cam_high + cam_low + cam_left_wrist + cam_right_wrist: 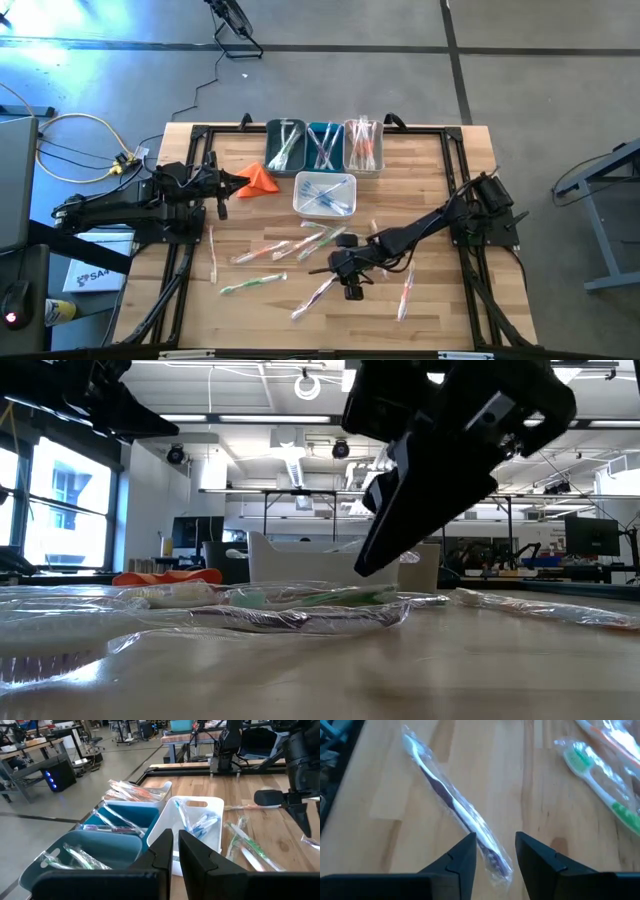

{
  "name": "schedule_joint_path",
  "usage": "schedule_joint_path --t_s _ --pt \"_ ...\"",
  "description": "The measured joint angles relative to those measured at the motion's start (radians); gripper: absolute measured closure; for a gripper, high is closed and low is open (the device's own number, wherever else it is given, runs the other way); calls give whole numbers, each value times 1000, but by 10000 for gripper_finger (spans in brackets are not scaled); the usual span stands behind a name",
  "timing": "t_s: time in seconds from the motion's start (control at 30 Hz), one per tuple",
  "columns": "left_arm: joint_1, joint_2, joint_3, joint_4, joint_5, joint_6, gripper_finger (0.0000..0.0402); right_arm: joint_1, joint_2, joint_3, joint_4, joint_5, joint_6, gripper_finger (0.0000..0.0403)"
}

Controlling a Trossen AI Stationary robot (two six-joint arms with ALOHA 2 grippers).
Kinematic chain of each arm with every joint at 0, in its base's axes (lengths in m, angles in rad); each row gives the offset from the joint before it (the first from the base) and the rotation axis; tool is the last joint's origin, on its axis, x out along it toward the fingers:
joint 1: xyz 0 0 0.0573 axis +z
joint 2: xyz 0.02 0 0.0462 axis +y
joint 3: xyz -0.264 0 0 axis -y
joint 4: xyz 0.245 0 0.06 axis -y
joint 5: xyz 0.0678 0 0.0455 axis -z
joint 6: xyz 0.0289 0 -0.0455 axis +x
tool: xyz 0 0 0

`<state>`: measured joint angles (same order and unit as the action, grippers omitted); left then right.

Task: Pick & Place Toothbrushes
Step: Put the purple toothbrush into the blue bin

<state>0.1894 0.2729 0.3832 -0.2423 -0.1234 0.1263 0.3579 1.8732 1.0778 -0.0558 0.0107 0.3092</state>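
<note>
Several wrapped toothbrushes (300, 246) lie loose on the wooden table (440, 320); more fill the bins at the back. My right gripper (495, 851) hovers open, slanting down over a dark-handled toothbrush (451, 802), also seen in the high view (318, 293). That toothbrush lies flat, and its near end reaches between the two fingers. In the low view the right gripper (366, 568) hangs just above the pile of wrappers (300, 600). My left gripper (176, 854) is shut, held above the table's left side beside the orange cloth (260, 178).
At the back stand a dark green bin (285, 146), a blue bin (323, 146) and a clear bin (363, 147), with a white bin (325, 194) in front of them. One toothbrush (405, 291) lies apart on the right. The near right of the table is bare wood.
</note>
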Motion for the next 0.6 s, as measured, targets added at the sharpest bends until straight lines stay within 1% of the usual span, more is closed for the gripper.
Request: schedule_joint_path --t_s 0.4,0.53,0.6 --pt "0 0 0 -30 0 0 378 0 4 -32 34 17 0 273" --pt "0 0 0 -30 0 0 378 0 56 -32 105 4 0 273" --pt "0 0 0 -30 0 0 378 0 90 -31 156 -28 0 273"
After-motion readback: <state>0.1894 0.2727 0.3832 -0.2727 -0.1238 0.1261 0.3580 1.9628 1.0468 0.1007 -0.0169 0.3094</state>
